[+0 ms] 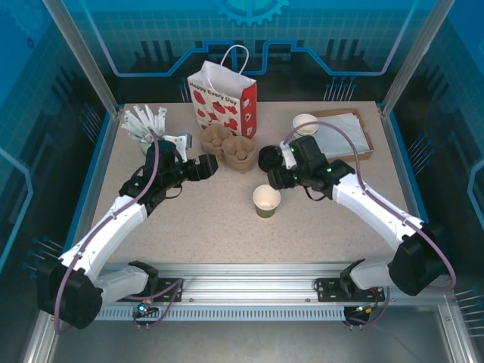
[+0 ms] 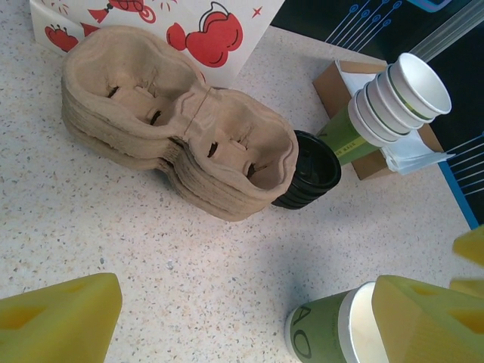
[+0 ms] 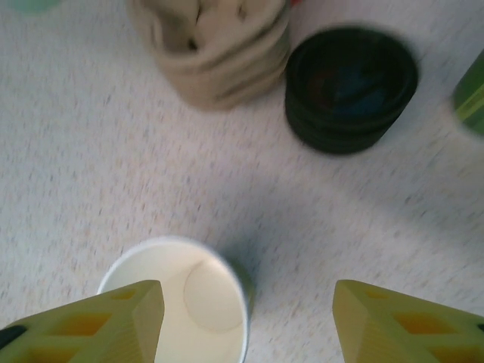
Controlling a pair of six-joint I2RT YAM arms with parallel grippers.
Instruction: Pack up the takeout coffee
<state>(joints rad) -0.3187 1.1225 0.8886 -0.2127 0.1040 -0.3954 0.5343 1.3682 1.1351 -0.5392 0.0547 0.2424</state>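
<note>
Coffee cup: I see the olive-green coffee cup (image 1: pixel 266 201) standing upright on the speckled worktop (image 1: pixel 189 227). It is the nearest item to me, a little toward 4 o'clock from the worktop's middle. Its mouth is uncovered and the white inside shows.
Right hand: my right hand (image 1: pixel 274 181) sits close to the cup, at its 1 o'clock. From its wrist camera the two yellow fingers (image 3: pixel 91 321) stand wide apart and hold nothing. The cup's rim lies under the 9 o'clock finger, and they do not touch.
Left hand: my left hand (image 1: pixel 210 166) hangs at 10 o'clock of the cup, well apart from it, pointing toward 3 o'clock. Its yellow fingers (image 2: pixel 60 318) are spread wide and grip nothing.
Lid stack: a squat black lid stack (image 1: pixel 268 159) stands at 12 o'clock of the cup, just beside the right hand.
Carriers: a pile of brown pulp cup carriers (image 1: pixel 227 144) lies at 9 o'clock of the lids, right up against them.
Spare cups: a nested stack of green cups (image 1: pixel 305 123) with white insides stands at 2 o'clock of the lids, beside a shallow cardboard tray (image 1: pixel 369 145) that holds white paper.
Packets: a bundle of white packets (image 1: pixel 144 121) stands in a small cup toward the 10 o'clock corner.
Bag: a white paper bag (image 1: pixel 223 94) printed with red fruit stands upright at the 12 o'clock edge, just behind the carriers.
</note>
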